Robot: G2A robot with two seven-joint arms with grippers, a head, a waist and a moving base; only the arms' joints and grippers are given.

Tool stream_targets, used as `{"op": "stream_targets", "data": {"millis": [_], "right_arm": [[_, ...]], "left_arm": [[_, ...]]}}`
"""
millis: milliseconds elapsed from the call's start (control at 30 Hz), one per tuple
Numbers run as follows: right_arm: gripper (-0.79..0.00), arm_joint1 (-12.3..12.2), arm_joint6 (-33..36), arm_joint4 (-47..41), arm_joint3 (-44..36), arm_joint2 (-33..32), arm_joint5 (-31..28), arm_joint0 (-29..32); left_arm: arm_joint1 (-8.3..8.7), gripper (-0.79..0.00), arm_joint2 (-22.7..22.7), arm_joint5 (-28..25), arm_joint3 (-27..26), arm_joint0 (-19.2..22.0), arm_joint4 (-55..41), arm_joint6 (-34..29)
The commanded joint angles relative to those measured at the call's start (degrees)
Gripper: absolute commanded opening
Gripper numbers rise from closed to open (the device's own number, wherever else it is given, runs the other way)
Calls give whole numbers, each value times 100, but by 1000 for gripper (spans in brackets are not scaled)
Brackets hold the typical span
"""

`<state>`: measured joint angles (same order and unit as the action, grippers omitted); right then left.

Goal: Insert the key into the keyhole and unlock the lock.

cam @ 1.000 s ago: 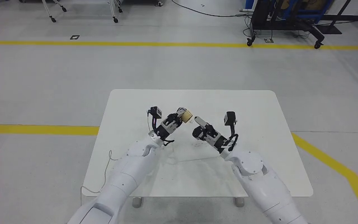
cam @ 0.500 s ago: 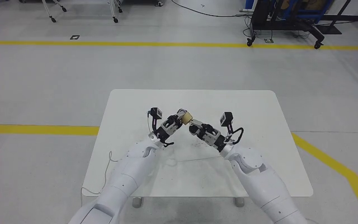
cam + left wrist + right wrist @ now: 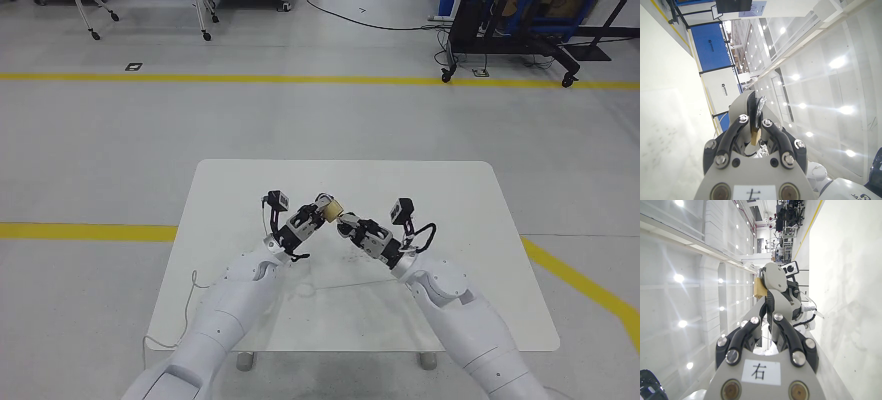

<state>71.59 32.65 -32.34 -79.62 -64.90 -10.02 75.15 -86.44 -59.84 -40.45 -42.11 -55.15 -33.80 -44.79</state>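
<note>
From above we see both arms meeting over the middle of the desk (image 3: 450, 200). The left hand (image 3: 321, 212) holds the brass lock (image 3: 332, 208) up off the surface, and the right hand (image 3: 343, 226) is just beside it, tip toward the lock's body. Whether the two touch we cannot tell from there. The right wrist view gives what the top view lacks (a side-on look at the grip). In it the lock's flat body is clamped between the left hand's fingers and sticks out to one side of them. The right hand's own fingers (image 3: 780, 308) are pressed close together, their tips just beside the end of the body opposite the shackle (image 3: 761, 103). What those fingers pinch is hidden by the pads, so we cannot say whether the key sits there, nor can we make out the keyhole. The left wrist view shows the lock edge-on instead. It appears as a narrow brass strip in the gap between the left fingers, nearer the palm, with the silver shackle out at the fingertips against a black pad. Most of the body is covered by the fingers in that view.
</note>
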Motion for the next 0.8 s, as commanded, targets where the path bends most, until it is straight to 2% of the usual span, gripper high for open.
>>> {"op": "stream_targets", "data": {"millis": [0,133,400,567,767], "right_arm": [[-785,14,90,-224,58,-5,20,-10],[-785,58,502,-1074,220,-38,134,-21],[-785,118,1332,-2107,637,-88,308,-127],[-785,140,1667,-2301,808,-77,422,-215],[-785,157,1730,-2235,886,-54,419,-270]], "left_arm": [[-2,-785,-4,-19,0,1,-4,-28],[-3,-785,4,-129,-8,25,14,-202],[8,-785,-36,-386,2,51,89,-288],[34,-785,-93,-592,29,69,129,-387],[56,-785,-155,-691,24,45,151,-321]]}}
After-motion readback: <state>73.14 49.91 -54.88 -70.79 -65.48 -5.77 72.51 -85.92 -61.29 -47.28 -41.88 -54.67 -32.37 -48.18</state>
